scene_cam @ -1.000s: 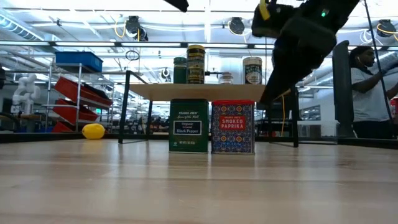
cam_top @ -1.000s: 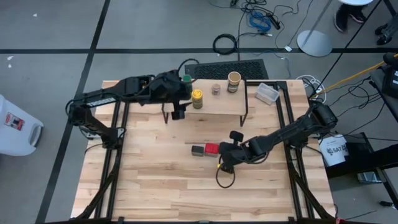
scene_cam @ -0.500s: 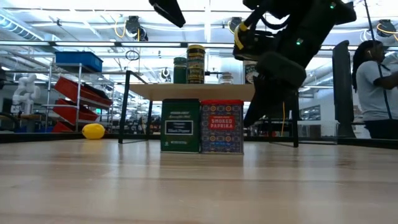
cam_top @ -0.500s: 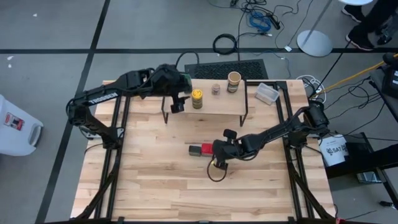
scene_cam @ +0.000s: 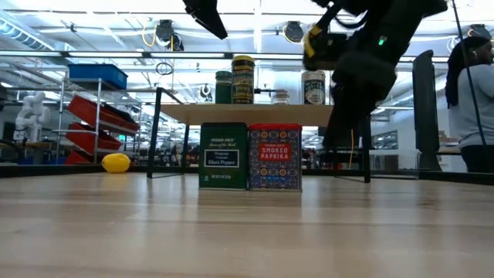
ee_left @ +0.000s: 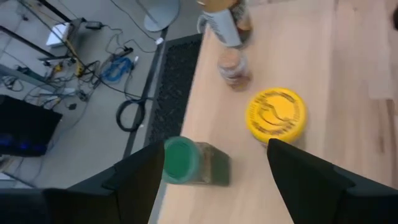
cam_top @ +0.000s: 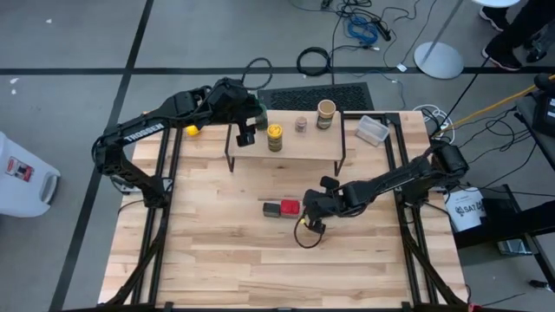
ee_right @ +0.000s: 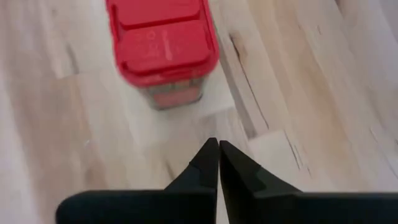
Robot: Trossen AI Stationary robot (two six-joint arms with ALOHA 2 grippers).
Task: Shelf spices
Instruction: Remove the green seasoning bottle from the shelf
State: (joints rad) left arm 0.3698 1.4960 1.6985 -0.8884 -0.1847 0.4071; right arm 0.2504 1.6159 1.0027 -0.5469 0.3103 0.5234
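The shelf point(cam_top: 303, 149) stands at the table's far side. On it are a green-lidded jar point(ee_left: 186, 163), a yellow-lidded jar point(cam_top: 275, 135), a tiny brownish jar point(cam_top: 301, 124) and a tan round-topped jar point(cam_top: 326, 113). My left gripper point(cam_top: 245, 136) hovers open above the shelf's left end; in its wrist view the green-lidded jar shows between its fingers. A red square tin point(cam_top: 290, 207) and a dark rectangular box point(cam_top: 272, 209) stand side by side on the table in front of the shelf. My right gripper point(ee_right: 217, 146) is shut and points down at the bare wood just right of the red tin point(ee_right: 163, 43).
A yellow lemon-like ball point(cam_top: 191, 130) lies on the table left of the shelf, and a clear plastic tub point(cam_top: 373, 130) sits right of it. A person stands beyond the table's right end point(scene_cam: 471, 100). Bare wood lies between the tins and the near edge.
My shut right gripper went toward the table's left, and the red tin and dark box slid a little that way together. It then drew back right, clear of the tin. My left gripper moved toward the far edge over the shelf's left end, staying open.
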